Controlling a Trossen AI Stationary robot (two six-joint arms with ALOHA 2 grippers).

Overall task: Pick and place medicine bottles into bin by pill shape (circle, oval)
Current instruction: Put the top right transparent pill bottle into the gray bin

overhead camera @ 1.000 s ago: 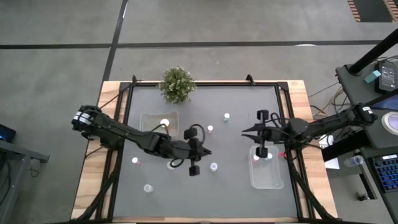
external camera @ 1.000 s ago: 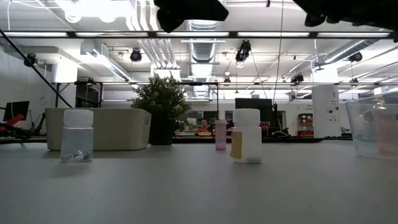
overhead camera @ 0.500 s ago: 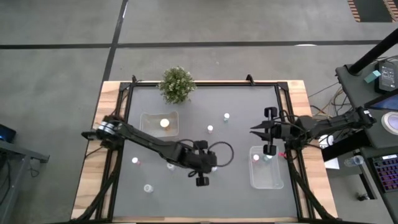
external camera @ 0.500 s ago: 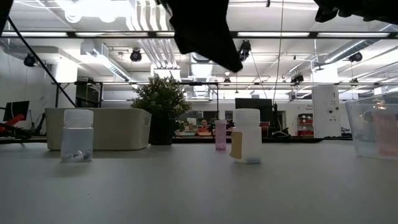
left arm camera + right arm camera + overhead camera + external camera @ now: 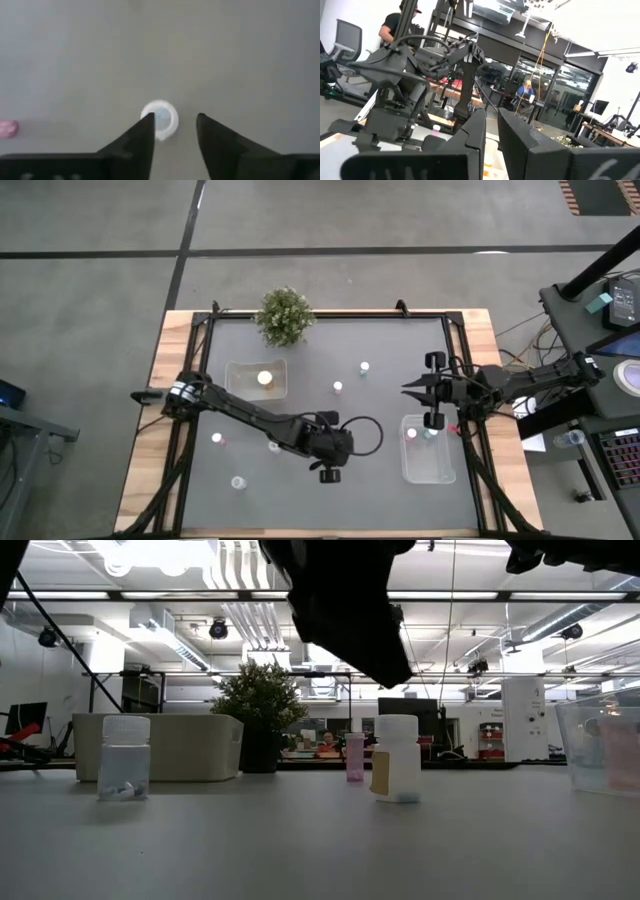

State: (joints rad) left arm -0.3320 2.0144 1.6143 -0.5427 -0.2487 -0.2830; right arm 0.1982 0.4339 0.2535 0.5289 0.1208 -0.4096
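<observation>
Left gripper (image 5: pixel 174 131) hangs open above a white-capped bottle (image 5: pixel 160 119), seen in its wrist view and the low view; high view hides it. Right gripper (image 5: pixel 412 389), jaws slightly apart, waits at 12 o'clock of the bin (image 5: pixel 428 470).

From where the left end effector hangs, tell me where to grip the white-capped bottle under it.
Grip the white cap of the upright bottle across its round sides, coming straight down. The left end effector is open above it, slightly off-centre.
</observation>
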